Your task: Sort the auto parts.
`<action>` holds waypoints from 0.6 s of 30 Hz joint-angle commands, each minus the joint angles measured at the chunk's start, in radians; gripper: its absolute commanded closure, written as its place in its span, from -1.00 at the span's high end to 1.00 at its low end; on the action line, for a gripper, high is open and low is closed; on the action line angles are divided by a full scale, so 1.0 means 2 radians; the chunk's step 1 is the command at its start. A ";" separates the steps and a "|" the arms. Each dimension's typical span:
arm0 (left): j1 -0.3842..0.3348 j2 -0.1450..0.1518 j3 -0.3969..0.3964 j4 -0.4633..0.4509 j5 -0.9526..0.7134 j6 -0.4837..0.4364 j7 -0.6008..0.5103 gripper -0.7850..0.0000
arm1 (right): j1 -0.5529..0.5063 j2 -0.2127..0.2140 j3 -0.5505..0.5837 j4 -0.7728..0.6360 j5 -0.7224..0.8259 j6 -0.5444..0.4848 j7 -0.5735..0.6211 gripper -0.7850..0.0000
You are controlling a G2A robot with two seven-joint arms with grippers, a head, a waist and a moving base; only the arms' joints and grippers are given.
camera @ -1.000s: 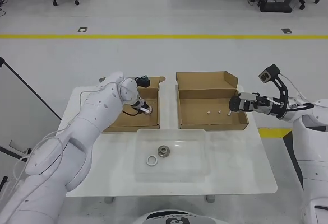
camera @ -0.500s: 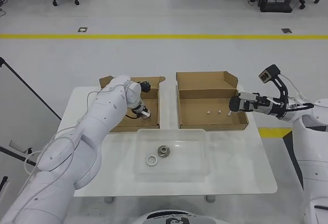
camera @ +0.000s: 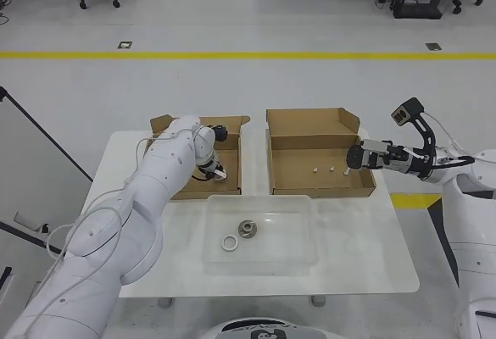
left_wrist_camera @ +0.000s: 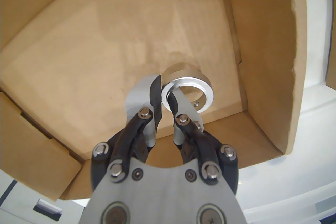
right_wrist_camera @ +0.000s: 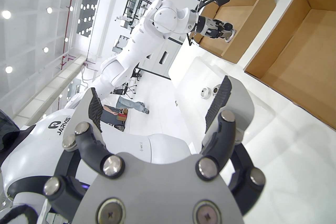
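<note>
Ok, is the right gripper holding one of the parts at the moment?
No, the right gripper is wide open in its own wrist view, with nothing caught in it.

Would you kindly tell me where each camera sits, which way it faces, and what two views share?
Top view: above the arms, facing down on table, left box, right box, tray; both arms show.
Left wrist view: on the left wrist, facing into the left box; the left gripper grips a ring.
Right wrist view: on the right wrist, facing across the table at the left arm; the open right gripper shows.
Shared: both wrist views show the ring.
</note>
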 commanded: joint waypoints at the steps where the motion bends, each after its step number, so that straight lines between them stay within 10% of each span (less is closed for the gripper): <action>1: -0.001 -0.002 -0.001 0.003 -0.001 -0.001 0.001 1.00 | 0.000 0.000 0.000 0.000 0.000 0.000 0.000 1.00; 18: -0.024 -0.010 -0.019 0.024 -0.014 -0.017 0.030 1.00 | 0.000 0.000 0.000 0.000 0.000 0.000 0.000 1.00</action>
